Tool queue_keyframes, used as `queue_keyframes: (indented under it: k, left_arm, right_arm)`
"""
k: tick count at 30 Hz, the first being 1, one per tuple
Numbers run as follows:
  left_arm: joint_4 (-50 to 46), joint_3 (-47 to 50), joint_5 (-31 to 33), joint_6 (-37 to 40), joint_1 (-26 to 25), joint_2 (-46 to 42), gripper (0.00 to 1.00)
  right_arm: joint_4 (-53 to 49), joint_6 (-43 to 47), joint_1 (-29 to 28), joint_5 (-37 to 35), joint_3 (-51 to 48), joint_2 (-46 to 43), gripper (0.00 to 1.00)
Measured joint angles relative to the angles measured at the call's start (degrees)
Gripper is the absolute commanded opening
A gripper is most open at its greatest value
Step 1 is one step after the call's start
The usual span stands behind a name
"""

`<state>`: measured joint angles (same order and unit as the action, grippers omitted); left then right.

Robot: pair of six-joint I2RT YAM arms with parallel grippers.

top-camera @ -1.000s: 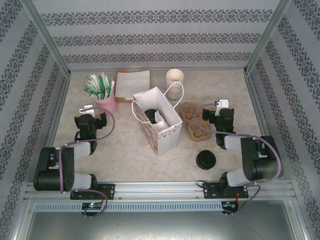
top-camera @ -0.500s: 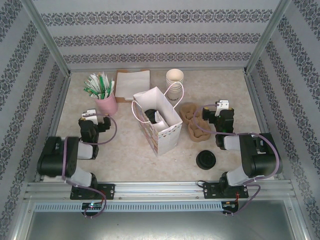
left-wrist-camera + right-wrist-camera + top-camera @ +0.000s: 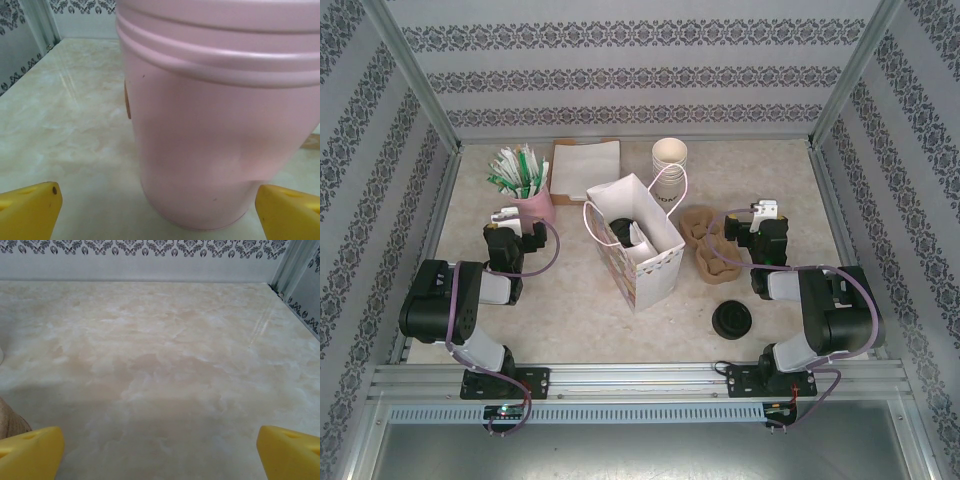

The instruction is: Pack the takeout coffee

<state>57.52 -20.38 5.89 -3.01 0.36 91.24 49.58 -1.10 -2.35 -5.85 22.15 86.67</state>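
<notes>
The takeout coffee stands inside the white paper bag at the table's centre; I see its black lid through the bag's open top. My left gripper is left of the bag, open, up against a pink holder full of stirrers, which stands just ahead of the yellow fingertips. My right gripper is right of the bag, open over bare table, with nothing between its fingertips.
Brown pulp cup carriers lie between the bag and the right gripper; one edge shows in the right wrist view. A loose black lid sits near the front. A stack of cream cups and napkins stand at the back.
The left arm has swung its gripper forward, closer to the pink holder. The right arm has hardly moved. Both grippers stay open.
</notes>
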Motion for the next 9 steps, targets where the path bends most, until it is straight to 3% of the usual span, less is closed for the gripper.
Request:
queue_keyframes:
  k: [9]
  left_arm:
    - [-1.05,-0.02,-0.63,0.7,0.0,0.0,1.0]
  right_arm:
    - [0.0,-0.02,0.59,0.79,0.0,0.0,0.98]
